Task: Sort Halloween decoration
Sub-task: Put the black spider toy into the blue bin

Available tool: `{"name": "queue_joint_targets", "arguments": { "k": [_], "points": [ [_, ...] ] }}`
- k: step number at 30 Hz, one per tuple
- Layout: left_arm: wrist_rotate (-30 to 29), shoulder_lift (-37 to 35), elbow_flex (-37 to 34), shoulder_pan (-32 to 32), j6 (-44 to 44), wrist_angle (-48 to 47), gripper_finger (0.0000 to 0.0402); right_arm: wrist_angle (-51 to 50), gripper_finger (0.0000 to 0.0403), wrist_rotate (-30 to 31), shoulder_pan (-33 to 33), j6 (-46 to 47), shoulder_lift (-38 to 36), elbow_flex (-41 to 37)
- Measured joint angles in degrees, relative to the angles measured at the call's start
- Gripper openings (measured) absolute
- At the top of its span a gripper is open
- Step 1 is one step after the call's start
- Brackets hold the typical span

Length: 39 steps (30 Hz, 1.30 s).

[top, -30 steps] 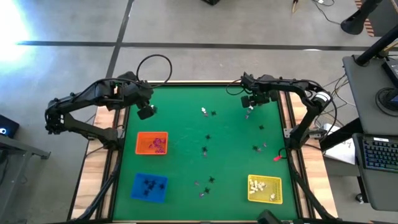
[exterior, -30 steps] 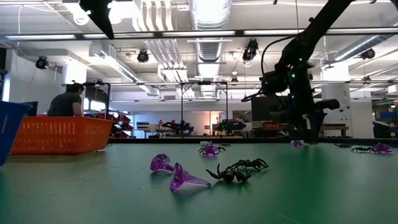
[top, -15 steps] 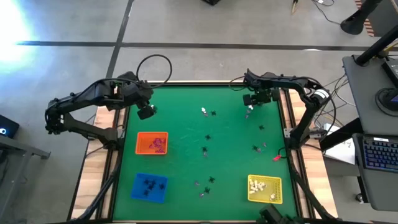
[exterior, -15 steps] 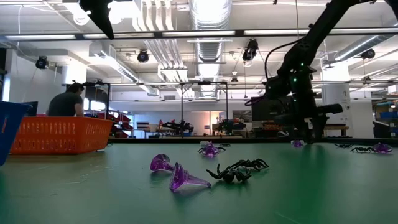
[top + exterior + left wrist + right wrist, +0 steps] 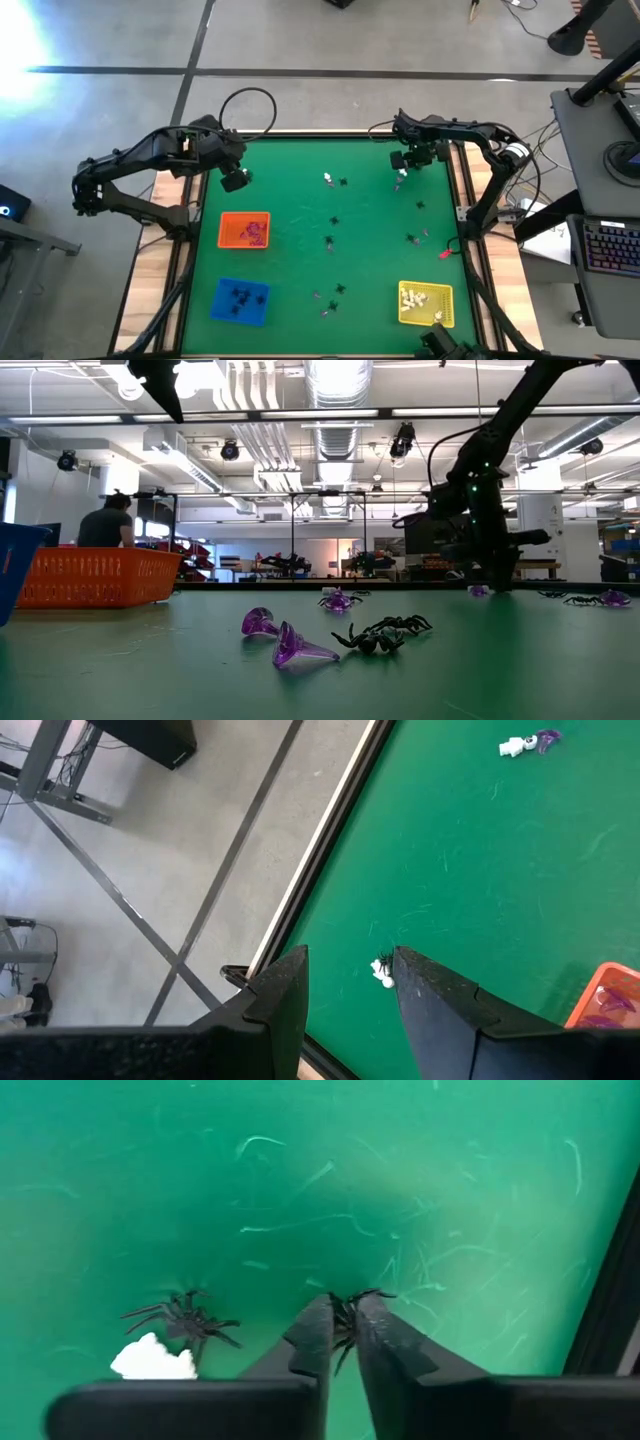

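Observation:
Tiny Halloween decorations lie scattered on the green table (image 5: 300, 200): black spiders (image 5: 343, 182), a white piece (image 5: 328, 179) and purple pieces (image 5: 290, 648). My right gripper (image 5: 417, 162) stands at the far right, fingers down on the table, shut on a black spider (image 5: 350, 1308). A second black spider (image 5: 182, 1321) and a white trinket (image 5: 155, 1361) lie next to it. My left gripper (image 5: 235, 180) hangs open above the far left. Below it on the table lies a white trinket (image 5: 381, 972). My right gripper pinches the black spider's body (image 5: 346, 1312) between its two fingertips. The fingers come from above, pointing down. The spider's legs (image 5: 368, 1293) stick out past the fingertips. It sits at table level; whether it is lifted clear I cannot tell.
An orange tray (image 5: 245, 230) with purple pieces, a blue tray (image 5: 240, 300) with black ones and a yellow tray (image 5: 427, 305) with white ones stand along the left and near sides. A small red thing (image 5: 445, 253) lies at the right edge. A person (image 5: 105, 525) stands far behind.
My right gripper has shifted a little toward the table's right edge at table level, and its fingers have shut around the black spider.

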Motion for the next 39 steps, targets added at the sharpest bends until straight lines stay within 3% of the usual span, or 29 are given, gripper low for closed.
{"name": "queue_joint_targets", "arguments": {
  "k": [5, 22, 29, 39],
  "points": [
    [0.00, 0.00, 0.00, 0.00, 0.00, 0.01, 0.0132, -0.09, 0.0010, 0.75, -0.15, -0.39, -0.44, -0.03],
    [0.00, 0.00, 0.00, 0.01, 1.34, 0.28, 0.0132, -5.01, 0.0008, 1.05, 0.50, -0.70, -16.47, 1.00],
    [0.00, 0.00, 0.00, -0.01, 1.29, 0.28, 0.0132, -5.34, 0.0010, 0.55, 0.33, -5.24, -18.05, 1.00],
    [-0.01, 0.00, 0.00, -0.02, 1.26, 0.23, 0.0132, -6.64, 0.0081, -3.55, 0.33, -10.70, -13.76, 1.00]
  ]
}}
